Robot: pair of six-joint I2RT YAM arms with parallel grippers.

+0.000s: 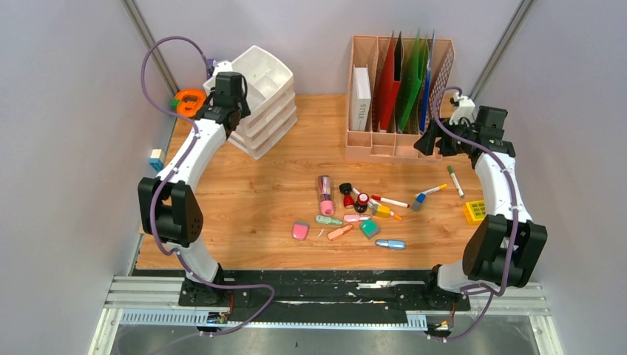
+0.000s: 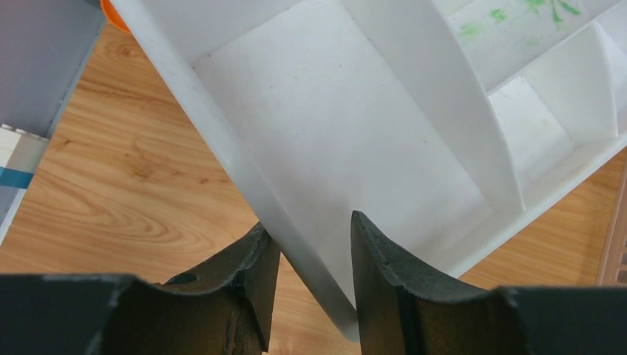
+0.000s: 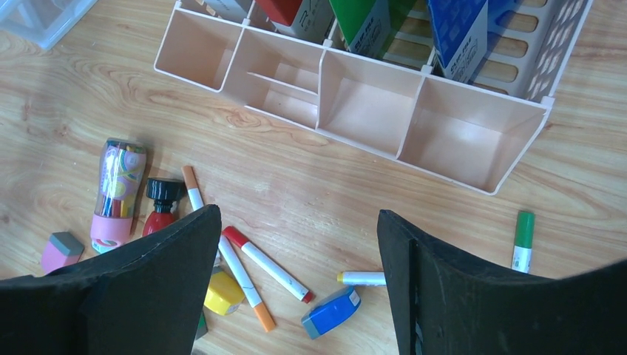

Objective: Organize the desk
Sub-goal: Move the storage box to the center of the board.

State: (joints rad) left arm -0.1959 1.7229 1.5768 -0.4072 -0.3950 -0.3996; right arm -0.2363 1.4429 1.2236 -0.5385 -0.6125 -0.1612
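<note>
Wood-grain desk [image 1: 259, 185] fills the floor between grey walls, with a pink organizer [image 1: 392, 151] standing at its far edge, right of centre. Upright in the organizer's tall rear slots are a white book [image 1: 361, 96], a red folder [image 1: 388, 74], a green folder [image 1: 410, 78] and a blue folder [image 1: 428, 85].

Left of the organizer, near it but apart, sits a white drawer unit [image 1: 270, 122], turned at an angle. The left gripper [image 2: 310, 225] is at that unit's top tray. Its jaws are drawn partway in around the tray's outer wall, one finger outside and one inside, and both pads look pressed against the plastic. Further left of the organizer, beyond the drawer unit, lies an orange tape dispenser [image 1: 191, 102].

The right gripper [image 3: 297, 214] hangs just in front of the organizer's right end, its jaws spread wide with nothing between them.

In front of the organizer, toward the arms, small things lie scattered: a clear pen tube [image 1: 325, 194] with a pink end, a red bottle [image 1: 361, 201] with a black cap, a red-tipped marker [image 1: 390, 201] and a pink eraser [image 1: 300, 231]. A green marker [image 1: 455, 180] lies in front of the organizer's right corner. A yellow block [image 1: 474, 211] sits further out on that same side.
</note>
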